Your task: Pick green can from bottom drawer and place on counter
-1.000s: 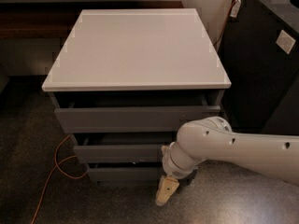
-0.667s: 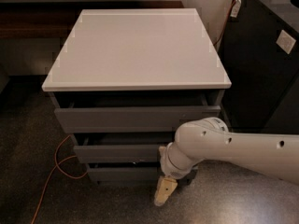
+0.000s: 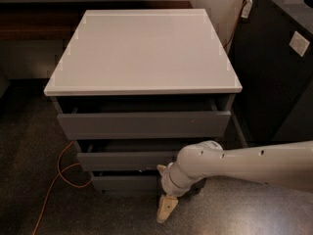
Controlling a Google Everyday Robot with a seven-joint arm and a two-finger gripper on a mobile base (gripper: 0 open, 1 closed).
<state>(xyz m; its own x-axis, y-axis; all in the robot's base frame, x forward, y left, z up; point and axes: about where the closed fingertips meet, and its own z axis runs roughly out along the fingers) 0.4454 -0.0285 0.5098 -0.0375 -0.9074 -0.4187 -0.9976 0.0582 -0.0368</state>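
The green can is out of view. The counter (image 3: 142, 53) is the bare light grey-white top of the grey drawer cabinet, in the middle of the camera view. The bottom drawer (image 3: 124, 182) is the lowest dark grey front, only slightly ajar, and its inside is hidden. My gripper (image 3: 166, 205) is at the end of the white arm that reaches in from the right. It hangs low in front of the bottom drawer's right part, pointing down at the floor.
Two wider grey drawers (image 3: 142, 124) above stand slightly ajar. A black cabinet (image 3: 274, 67) stands close on the right. An orange cable (image 3: 61, 173) loops on the dark speckled floor at the left. A wall and a dark ledge lie behind.
The arm and gripper have shifted slightly left in front of the bottom drawer. The drawers have not moved.
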